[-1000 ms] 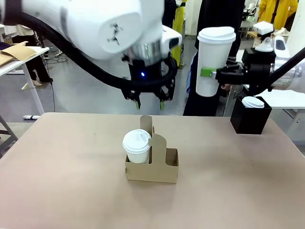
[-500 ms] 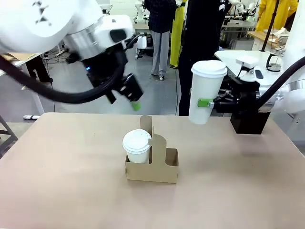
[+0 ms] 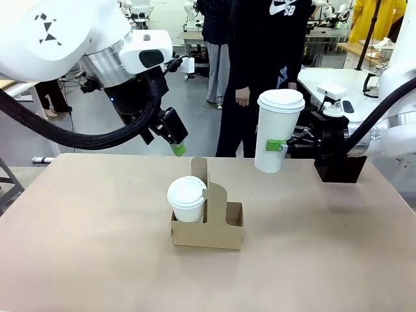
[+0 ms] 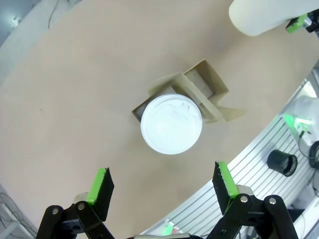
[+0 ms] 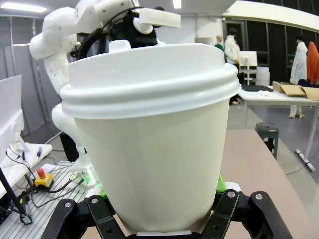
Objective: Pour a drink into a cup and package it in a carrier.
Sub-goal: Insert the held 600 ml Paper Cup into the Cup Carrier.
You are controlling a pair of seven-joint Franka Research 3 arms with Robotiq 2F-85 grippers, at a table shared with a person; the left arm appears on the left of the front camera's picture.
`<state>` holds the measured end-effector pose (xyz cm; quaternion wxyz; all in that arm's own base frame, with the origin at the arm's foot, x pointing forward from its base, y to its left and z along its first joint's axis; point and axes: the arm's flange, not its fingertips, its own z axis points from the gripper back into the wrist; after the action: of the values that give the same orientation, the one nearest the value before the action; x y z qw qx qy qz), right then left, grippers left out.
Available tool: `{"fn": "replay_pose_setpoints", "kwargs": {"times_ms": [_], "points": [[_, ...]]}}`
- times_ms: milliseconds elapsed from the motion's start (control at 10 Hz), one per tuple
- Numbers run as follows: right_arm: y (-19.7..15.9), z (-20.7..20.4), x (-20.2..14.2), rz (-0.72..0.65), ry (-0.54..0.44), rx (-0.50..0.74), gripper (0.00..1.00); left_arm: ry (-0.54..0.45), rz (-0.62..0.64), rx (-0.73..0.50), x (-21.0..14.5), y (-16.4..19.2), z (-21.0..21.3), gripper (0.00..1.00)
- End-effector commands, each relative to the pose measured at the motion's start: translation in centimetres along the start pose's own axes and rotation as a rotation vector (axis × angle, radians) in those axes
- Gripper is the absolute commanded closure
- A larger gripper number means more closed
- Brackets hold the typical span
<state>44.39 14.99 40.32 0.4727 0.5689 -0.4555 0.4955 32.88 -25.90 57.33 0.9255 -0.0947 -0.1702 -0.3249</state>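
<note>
The right gripper (image 3: 281, 147) clamps a tall lidded cup (image 3: 279, 130) in the air, above the desk (image 3: 84, 247) and off to the right of the carrier (image 3: 208, 221). The risk lies in the descent: if the cup comes down off-centre it could catch the handle or the empty right pocket's rim, tipping the carrier or spilling. A shorter lidded cup (image 3: 186, 199) already fills the left pocket. The left gripper (image 4: 162, 186) hangs spread wide above it, empty.

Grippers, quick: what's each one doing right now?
Left gripper: open, empty, above the carrier.
Right gripper: shut on a tall lidded cup, held in the air.
</note>
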Motion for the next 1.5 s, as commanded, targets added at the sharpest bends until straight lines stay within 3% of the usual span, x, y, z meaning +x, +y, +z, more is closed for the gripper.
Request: {"fn": "replay_pose_setpoints", "kwargs": {"times_ms": [0,100,300,500,700,1000,1100,1400], "points": [[0.0,0.0,-0.1,-0.002,0.000,0.001,0.20,0.002,-0.010,0.002,-0.5,0.2,-0.2,0.00],[-1.3,-1.6,-1.1,0.010,-0.016,0.053,0.20,-0.031,-0.022,-0.001,-1.1,1.5,-0.6,0.00],[-2.9,-4.2,-3.0,0.035,-0.019,0.124,0.20,-0.077,-0.163,-0.013,-3.1,3.5,-1.5,0.00],[-3.4,-6.5,-4.9,0.028,-0.019,0.220,0.20,-0.172,-0.340,-0.077,-5.1,5.7,-2.0,0.00],[-3.6,-7.8,-7.0,0.005,-0.008,0.256,0.20,-0.219,-0.419,-0.195,-7.4,9.1,-2.4,0.00],[-2.8,-8.4,-9.1,0.024,0.023,0.327,0.20,-0.212,-0.324,-0.251,-8.2,11.1,-3.8,0.00],[-2.5,-8.7,-9.7,0.025,0.032,0.345,0.20,-0.218,-0.406,-0.186,-8.1,10.2,-3.1,0.00],[-2.0,-9.4,-11.1,0.040,0.027,0.356,0.20,-0.218,-0.406,-0.186,-8.1,10.2,-3.1,0.00]]}}
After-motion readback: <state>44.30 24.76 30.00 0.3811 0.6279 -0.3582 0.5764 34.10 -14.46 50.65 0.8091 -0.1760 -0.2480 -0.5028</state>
